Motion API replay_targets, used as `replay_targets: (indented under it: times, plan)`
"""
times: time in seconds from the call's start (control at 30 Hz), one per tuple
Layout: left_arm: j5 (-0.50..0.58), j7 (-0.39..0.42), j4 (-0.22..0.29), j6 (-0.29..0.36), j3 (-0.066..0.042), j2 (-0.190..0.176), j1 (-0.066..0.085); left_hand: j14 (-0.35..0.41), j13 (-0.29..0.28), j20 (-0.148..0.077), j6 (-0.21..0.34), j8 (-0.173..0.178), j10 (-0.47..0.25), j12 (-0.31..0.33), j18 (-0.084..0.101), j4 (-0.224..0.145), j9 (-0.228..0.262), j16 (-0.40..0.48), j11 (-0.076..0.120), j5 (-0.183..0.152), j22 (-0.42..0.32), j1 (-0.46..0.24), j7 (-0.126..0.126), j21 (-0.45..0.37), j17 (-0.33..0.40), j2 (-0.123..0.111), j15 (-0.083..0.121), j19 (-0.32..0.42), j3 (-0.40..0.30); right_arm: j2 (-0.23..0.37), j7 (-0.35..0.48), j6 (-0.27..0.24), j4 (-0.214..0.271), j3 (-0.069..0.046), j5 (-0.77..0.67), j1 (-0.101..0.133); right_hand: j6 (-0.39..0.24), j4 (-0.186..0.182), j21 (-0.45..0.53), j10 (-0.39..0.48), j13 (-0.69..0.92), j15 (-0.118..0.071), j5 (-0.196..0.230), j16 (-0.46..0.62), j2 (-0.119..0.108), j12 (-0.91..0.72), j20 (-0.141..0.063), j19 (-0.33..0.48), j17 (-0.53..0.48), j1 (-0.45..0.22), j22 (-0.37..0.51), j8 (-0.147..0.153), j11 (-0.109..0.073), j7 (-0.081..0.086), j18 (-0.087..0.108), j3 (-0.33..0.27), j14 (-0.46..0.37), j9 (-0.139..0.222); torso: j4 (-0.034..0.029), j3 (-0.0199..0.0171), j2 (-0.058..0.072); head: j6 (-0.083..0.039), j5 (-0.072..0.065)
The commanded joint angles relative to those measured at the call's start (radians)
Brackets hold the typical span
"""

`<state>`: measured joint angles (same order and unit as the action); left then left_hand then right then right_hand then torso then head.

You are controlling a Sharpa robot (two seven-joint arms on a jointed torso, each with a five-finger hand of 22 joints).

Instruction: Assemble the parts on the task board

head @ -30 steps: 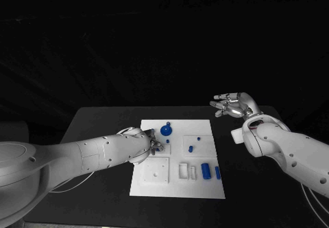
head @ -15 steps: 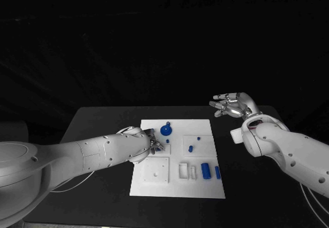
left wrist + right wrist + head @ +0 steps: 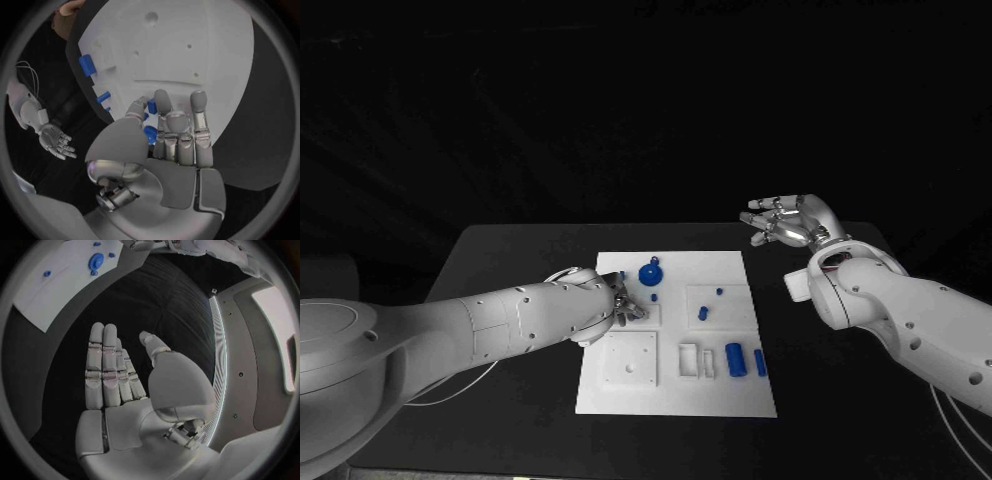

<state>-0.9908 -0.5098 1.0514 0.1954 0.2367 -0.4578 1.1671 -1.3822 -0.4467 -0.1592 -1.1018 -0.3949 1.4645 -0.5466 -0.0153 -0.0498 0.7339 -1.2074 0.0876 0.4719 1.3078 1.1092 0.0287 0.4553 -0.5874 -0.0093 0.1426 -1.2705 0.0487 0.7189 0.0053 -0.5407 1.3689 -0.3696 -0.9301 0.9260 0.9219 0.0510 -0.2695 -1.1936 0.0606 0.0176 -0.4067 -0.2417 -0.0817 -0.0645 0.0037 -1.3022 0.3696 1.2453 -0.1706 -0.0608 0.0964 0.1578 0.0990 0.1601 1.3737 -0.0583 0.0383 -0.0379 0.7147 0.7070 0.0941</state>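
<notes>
Head view: my left hand (image 3: 620,302) is down on the task board (image 3: 675,395), over its left half just below the round blue part (image 3: 651,272). Fingers are bunched over the board; from this angle I can't tell if they hold anything. My right hand (image 3: 788,222) hangs above the black table (image 3: 516,260), off the board's far right corner, fingers apart and lightly curled, nothing in it. Two small blue parts (image 3: 710,303) sit in the board's middle right area. A blue cylinder (image 3: 734,358) and a thinner blue bar (image 3: 759,363) lie near the right edge at the near end, beside a white rectangular frame (image 3: 685,360). A raised square plate (image 3: 627,362) with holes is at the near left.

Left wrist view: my left hand (image 3: 170,145) lies with fingers curled over the board (image 3: 206,45), tips close to or on the surface. A blue part (image 3: 150,134) shows between thumb and fingers; contact unclear, can't call it a grip. More blue pieces (image 3: 87,65) sit along the board's edge. My right hand (image 3: 55,139) shows off to the side, fingers spread.

Right wrist view: my right hand (image 3: 125,385) is flat and open, fingers straight and side by side, thumb apart, holding nothing, over the dark table. The board's corner (image 3: 59,285) with the round blue part (image 3: 96,261) is well away from it.
</notes>
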Motion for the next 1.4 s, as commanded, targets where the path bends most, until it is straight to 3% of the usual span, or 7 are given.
replay_targets:
  times: [0.03,0.3,0.47,0.87,0.97,1.1,1.4]
  plan:
    - [0.011,0.021,0.007,-0.019,0.0,-0.001,-0.002,0.008,-0.002,-0.001,0.004,-0.009,0.039,0.005,0.015,0.018,0.001,0.004,-0.005,-0.039,0.016,0.004,-0.001,-0.005,0.001,-0.013,0.0,-0.003,0.005,-0.003,0.011,0.005,0.0,0.0,0.0,-0.001,-0.007,0.0,0.0,0.008,-0.001,0.005,-0.003,0.003,-0.001,0.003,0.002,0.002,-0.001,-0.005,0.001,0.002,0.001,-0.002,0.009,-0.009,-0.004,0.0,0.0,0.0003,0.0,0.001,0.0]
    - [0.012,0.027,0.025,-0.022,-0.003,-0.022,-0.002,0.009,-0.004,0.002,0.006,-0.035,0.039,0.005,0.013,0.174,0.018,0.007,-0.009,-0.283,0.015,-0.002,-0.008,-0.011,0.007,-0.123,-0.004,-0.004,-0.042,-0.003,0.012,0.002,-0.001,0.0,0.0,-0.002,-0.023,-0.001,0.003,0.019,-0.001,0.007,-0.005,0.005,0.001,0.003,0.005,0.003,-0.005,-0.002,0.009,0.003,0.004,0.0,0.01,-0.023,-0.005,0.0,0.0002,0.0008,0.0,0.0,-0.002]
    - [0.013,0.029,0.039,-0.034,-0.013,-0.037,-0.001,0.012,-0.005,0.003,0.009,-0.039,0.039,0.007,0.013,0.242,0.019,0.008,-0.01,-0.303,0.016,0.014,-0.009,-0.016,0.01,-0.153,-0.004,-0.004,-0.039,-0.003,0.011,0.002,-0.001,0.0,0.0,-0.003,-0.026,-0.003,0.004,0.022,-0.001,0.008,-0.005,0.006,0.004,0.003,0.006,0.002,-0.007,0.0,0.013,0.003,0.005,0.001,0.011,-0.032,-0.005,0.0,-0.0005,0.0,-0.001,-0.002,-0.003]
    - [0.069,0.045,0.071,-0.095,-0.09,-0.091,0.028,0.018,-0.003,0.006,0.019,-0.027,0.035,0.016,0.014,0.254,0.008,0.014,-0.013,-0.288,0.015,0.014,-0.014,-0.025,0.015,-0.14,-0.008,0.001,-0.044,-0.001,0.013,0.001,-0.004,0.0,0.003,-0.004,-0.025,-0.004,0.004,0.024,-0.001,0.008,-0.008,0.005,0.006,0.003,0.006,0.0,-0.009,0.001,0.018,0.003,0.006,0.001,0.011,-0.039,-0.005,0.0,0.0004,-0.0012,0.0,-0.014,-0.004]
    - [0.103,0.047,0.055,-0.12,-0.097,-0.095,0.054,0.041,-0.001,0.021,0.066,0.064,-0.011,-0.001,0.006,0.21,-0.134,0.008,-0.026,-0.278,0.017,0.013,-0.046,-0.036,0.037,-0.113,-0.024,0.013,-0.041,-0.001,0.013,0.001,-0.005,0.0,0.005,-0.004,-0.022,-0.004,0.004,0.024,-0.001,0.008,-0.008,0.005,0.006,0.003,0.006,0.0,-0.009,0.002,0.019,0.003,0.005,0.001,0.011,-0.039,-0.005,0.0,0.0007,-0.0013,0.001,-0.016,-0.003]
    - [0.128,0.052,0.012,-0.143,-0.101,-0.088,0.08,0.049,0.015,0.027,0.085,0.085,-0.024,-0.026,0.0,0.181,-0.272,-0.013,-0.033,-0.263,0.017,0.004,-0.061,-0.037,0.067,-0.096,-0.031,0.014,-0.036,-0.001,0.013,0.002,-0.004,0.0,0.005,-0.004,-0.021,-0.005,0.004,0.024,-0.001,0.008,-0.01,0.005,0.006,0.003,0.006,0.0,-0.009,0.001,0.02,0.003,0.005,0.001,0.011,-0.04,-0.004,0.0,0.0021,-0.0007,0.003,-0.019,-0.003]
    - [0.157,0.08,-0.148,-0.21,-0.104,-0.03,0.1,0.059,0.028,0.03,0.154,-0.037,-0.04,-0.047,-0.002,0.133,-0.297,-0.033,-0.033,-0.145,0.017,-0.005,-0.063,-0.037,0.096,-0.04,-0.032,0.018,0.002,0.002,0.013,0.0,0.006,0.0,0.005,-0.004,-0.018,-0.003,0.003,0.024,-0.001,0.007,-0.014,0.005,0.008,0.003,0.005,0.0,-0.009,0.004,0.021,0.003,0.005,0.0,0.011,-0.037,-0.004,0.0,0.006,0.003,0.014,-0.027,-0.002]
